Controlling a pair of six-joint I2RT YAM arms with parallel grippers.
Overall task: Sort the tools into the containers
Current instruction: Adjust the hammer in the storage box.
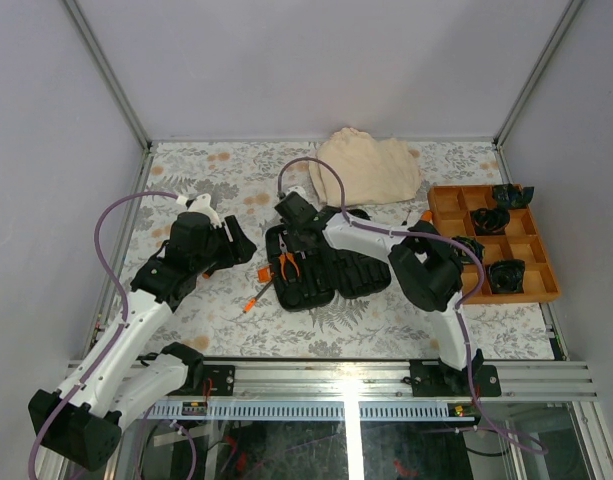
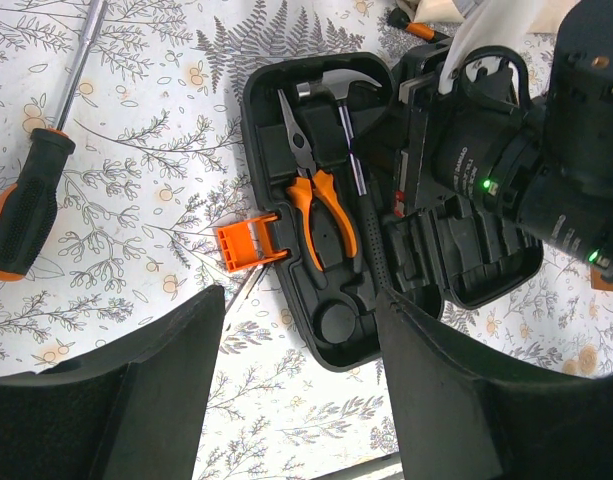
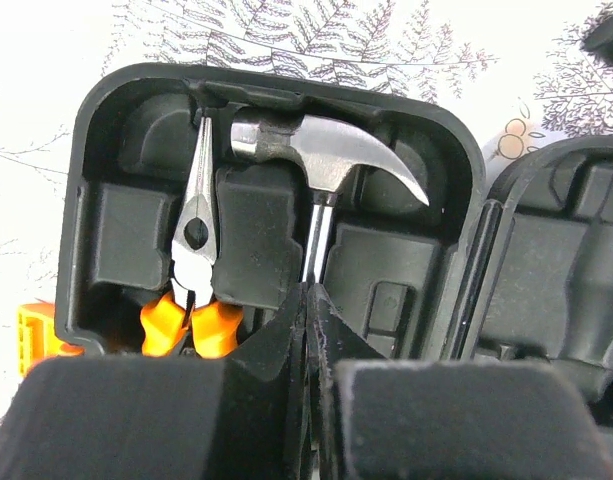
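Fern-printed tabletop [image 1: 386,320], grey walls all round. The black tool case [image 1: 324,285] lay open at centre, just ahead of both arms.

Progress, as I judged it: partway.
- Orange-handled pliers [image 2: 316,205] sat in their moulded slot in the case's left half, next to the orange latch [image 2: 248,245].
- The hammer [image 3: 316,145] lay just beside them, with its bright head and curved claw at the far end of that half and its shaft running down its own channel.
- My right gripper [image 3: 308,305] was closed on that shaft, fingers nearly meeting. Seating it or about to let go, I couldn't tell.

Left to do:
- A screwdriver [image 2: 26,200] with a black-and-orange handle lay on the table beside the case, apart from it.
- The end of another orange-and-black tool [image 2: 411,25] showed at the left wrist view's top edge, mostly hidden.
- The slots I could see in the other half held nothing.

My left gripper [image 2: 298,310] hovered over the table left of the case, fingers spread wide and carrying nothing. A beige cloth [image 1: 371,165] sat at the back, and an orange tray [image 1: 451,207] holding black items sat off to the right.
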